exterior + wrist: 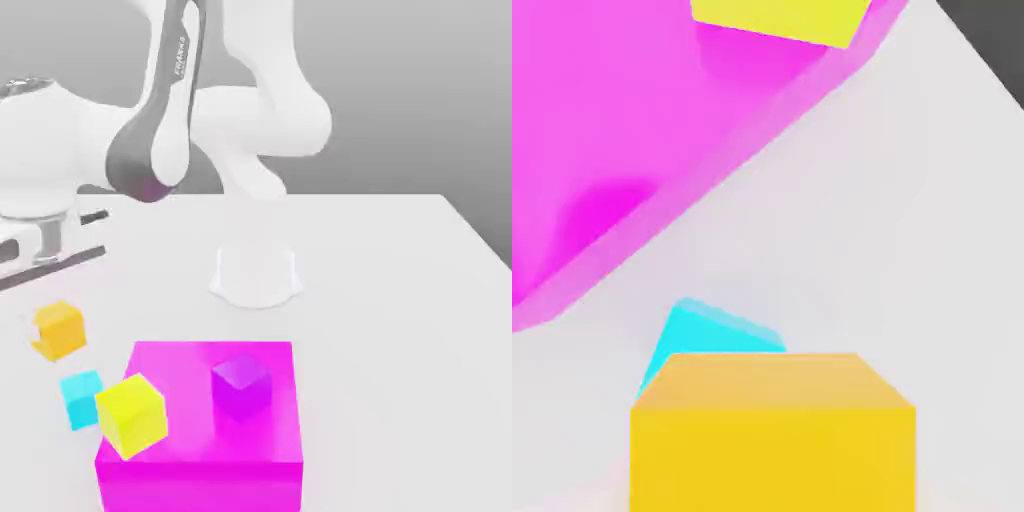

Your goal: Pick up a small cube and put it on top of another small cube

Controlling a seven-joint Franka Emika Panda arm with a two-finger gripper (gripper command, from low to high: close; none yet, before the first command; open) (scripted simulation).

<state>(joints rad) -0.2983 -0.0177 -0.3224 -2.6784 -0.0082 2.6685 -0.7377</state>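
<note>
Small orange cube [774, 432] right under the pincer, cyan cube [717, 335] just beyond; finger state impossible to tell.

Four cubes are showing in all. Two small ones are sitting close together: one orange-amber cube [59, 329] [774, 432] and one cyan cube [80, 397] [717, 335]. One larger lemon-yellow cube [131, 414] [780, 20] is resting on one big magenta block [200, 440] [632, 130], and one purple cube [241, 385] is sitting on it. One white arm [190, 110] is reaching over one white table [400, 300].
</note>
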